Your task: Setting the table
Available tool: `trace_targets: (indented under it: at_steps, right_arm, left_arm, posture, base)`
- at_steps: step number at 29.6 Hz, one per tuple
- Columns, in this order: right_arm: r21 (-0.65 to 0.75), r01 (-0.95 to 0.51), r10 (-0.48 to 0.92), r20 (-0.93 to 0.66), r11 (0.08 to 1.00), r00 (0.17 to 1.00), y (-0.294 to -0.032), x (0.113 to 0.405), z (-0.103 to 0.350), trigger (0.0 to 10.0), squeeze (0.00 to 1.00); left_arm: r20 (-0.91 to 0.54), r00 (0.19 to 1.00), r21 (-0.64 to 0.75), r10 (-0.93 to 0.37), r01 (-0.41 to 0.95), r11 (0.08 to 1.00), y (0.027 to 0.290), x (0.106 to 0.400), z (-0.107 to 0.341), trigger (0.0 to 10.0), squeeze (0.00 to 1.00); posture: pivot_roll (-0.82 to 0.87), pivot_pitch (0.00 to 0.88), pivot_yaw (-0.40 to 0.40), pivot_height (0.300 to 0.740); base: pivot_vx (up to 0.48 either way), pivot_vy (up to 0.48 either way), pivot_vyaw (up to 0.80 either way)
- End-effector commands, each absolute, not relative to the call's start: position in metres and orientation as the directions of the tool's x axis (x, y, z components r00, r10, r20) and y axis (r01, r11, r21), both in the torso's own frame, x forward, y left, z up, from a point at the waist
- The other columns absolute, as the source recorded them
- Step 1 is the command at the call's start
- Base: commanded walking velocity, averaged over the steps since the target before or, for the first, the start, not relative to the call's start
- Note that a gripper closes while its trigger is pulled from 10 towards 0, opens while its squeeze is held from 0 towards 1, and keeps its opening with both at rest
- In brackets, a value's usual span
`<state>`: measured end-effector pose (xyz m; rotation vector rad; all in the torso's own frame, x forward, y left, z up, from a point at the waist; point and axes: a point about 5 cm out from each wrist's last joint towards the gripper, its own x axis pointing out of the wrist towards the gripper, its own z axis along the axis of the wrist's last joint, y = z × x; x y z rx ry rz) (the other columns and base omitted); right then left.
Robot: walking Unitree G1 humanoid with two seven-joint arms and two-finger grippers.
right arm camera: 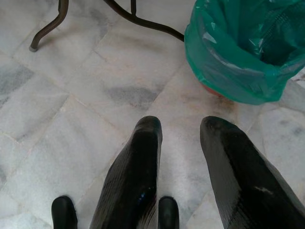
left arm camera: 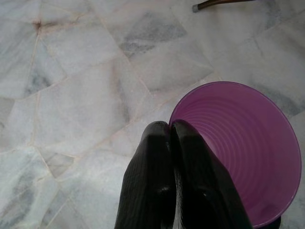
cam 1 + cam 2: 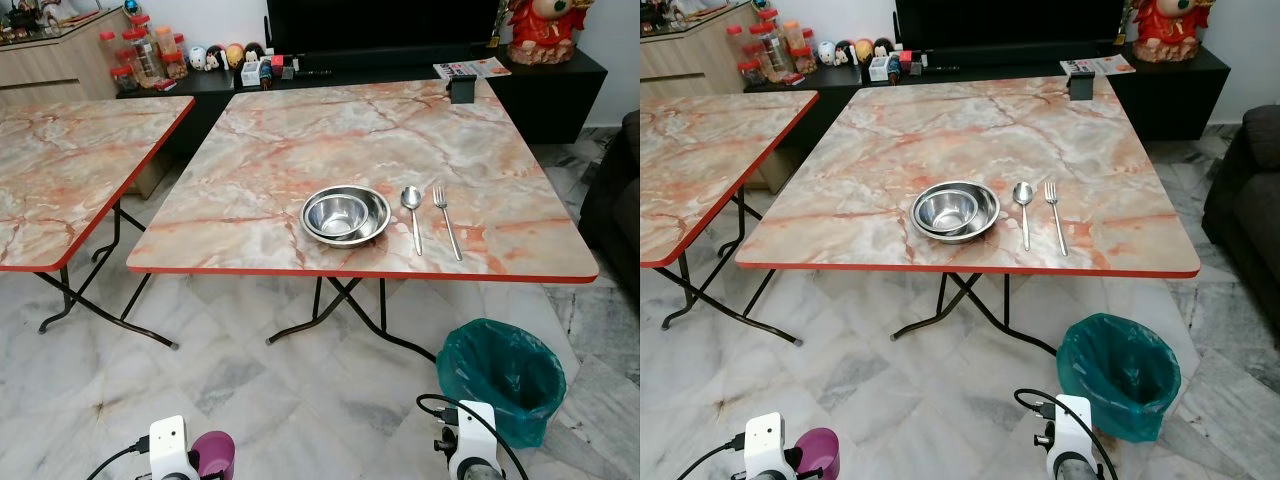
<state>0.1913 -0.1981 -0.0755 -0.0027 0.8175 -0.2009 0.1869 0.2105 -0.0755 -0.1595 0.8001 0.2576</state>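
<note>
1. Folding table (image 3: 270, 140), marbled top with red edge, stands ahead on the pale marble floor (image 3: 250, 390); a second table (image 3: 60, 170) of the same pattern stands to its left
2. Near edge of the table, centre: two steel bowls (image 3: 345, 214), one nested inside the other
3. Just right of the bowls: spoon (image 3: 412, 215), then fork (image 3: 446, 220), side by side, apart, handles pointing toward the near edge
4. Left gripper (image 2: 171, 138) held low over the floor, near left; fingers pressed together on the rim of a purple cup (image 2: 243, 152), one inside and one outside the wall (cup mouth open toward the wrist camera, nothing seen in it)
5. Right gripper (image 1: 181, 129) low over the floor, near right; fingers apart, nothing between them
6. Bin with green liner (image 3: 500, 375) on the floor in front of the table's near edge, toward its right end, just beyond the right gripper
7. Far side: dark low cabinet (image 3: 560, 90) with jars (image 3: 145, 55) and small figures
</note>
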Motion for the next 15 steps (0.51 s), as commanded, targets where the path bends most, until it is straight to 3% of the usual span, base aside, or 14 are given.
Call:
trace_targets:
  at_steps: [1, 15]
  right_arm:
    - [-0.071, 0.182, -0.176, -0.728, 0.981, 0.662, -0.1945, 0.1903, -0.0767, 10.0, 0.0]
    - [-0.082, 0.165, -0.172, -0.727, 0.983, 0.664, -0.197, 0.1916, -0.0757, 10.0, 0.0]
  left_arm:
    - [-0.723, 0.668, -0.033, 0.175, -0.287, 0.957, 0.2158, 0.1861, -0.0747, 10.0, 0.0]
    - [-0.724, 0.671, -0.042, 0.16, -0.274, 0.961, 0.2119, 0.1889, -0.0743, 10.0, 0.0]
  posture:
    - [-0.02, 0.012, 0.098, 0.74]
    - [-0.04, 0.0, 0.075, 0.74]
  base:
    - [0.292, 0.0, 0.0]
    - [0.316, 0.0, 0.0]
